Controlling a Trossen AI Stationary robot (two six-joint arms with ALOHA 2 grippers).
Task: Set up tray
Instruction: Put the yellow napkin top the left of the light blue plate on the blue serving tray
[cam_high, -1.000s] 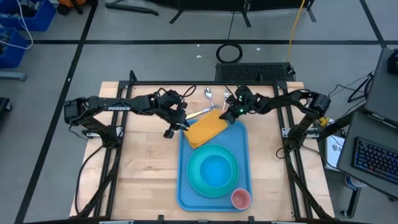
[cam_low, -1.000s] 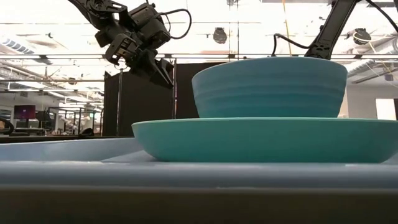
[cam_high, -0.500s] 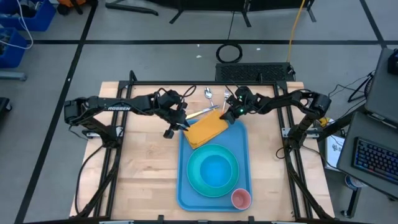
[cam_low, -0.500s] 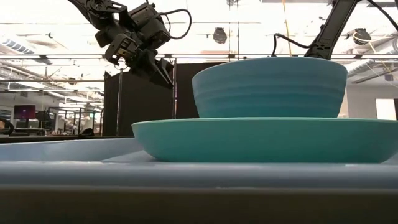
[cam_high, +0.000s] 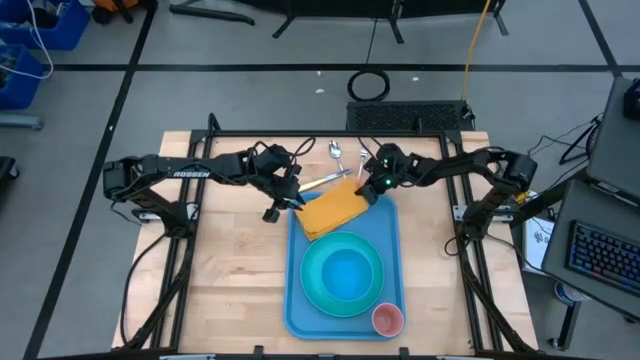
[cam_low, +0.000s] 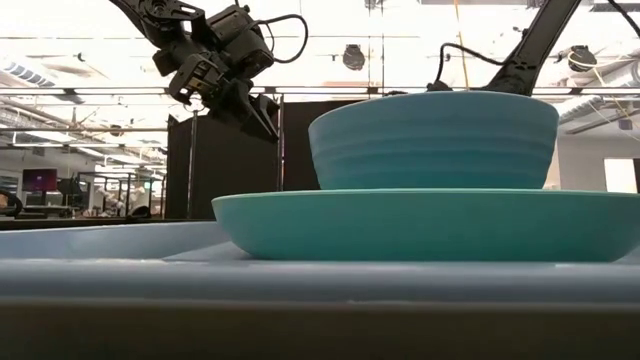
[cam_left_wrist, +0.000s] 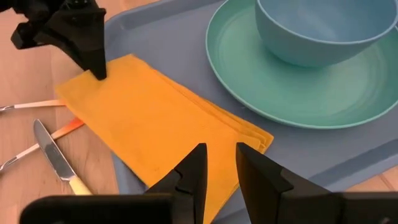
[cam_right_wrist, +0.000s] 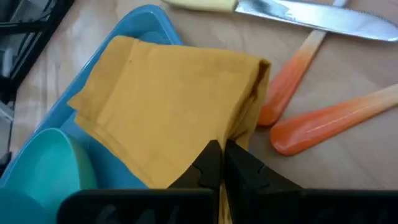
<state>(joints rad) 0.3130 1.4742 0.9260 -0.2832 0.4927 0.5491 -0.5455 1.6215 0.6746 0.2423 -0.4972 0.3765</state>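
- the tray (cam_high: 392, 268) is lying flat on the table (cam_high: 230, 280), carrying a plate (cam_high: 318, 290), bowl (cam_high: 347, 270), cup (cam_high: 387, 319) and napkin (cam_high: 330, 210); it looks stiff and light, best gripped at its rim.
- the right gripper (cam_right_wrist: 219, 163) is pinching the soft napkin's edge, jaws clenched.
- the left gripper (cam_left_wrist: 219, 163) is hanging over the napkin's other end, jaws partly apart, holding nothing.

Bright, even overhead light, soft shadows; low view's foreground is blurred.
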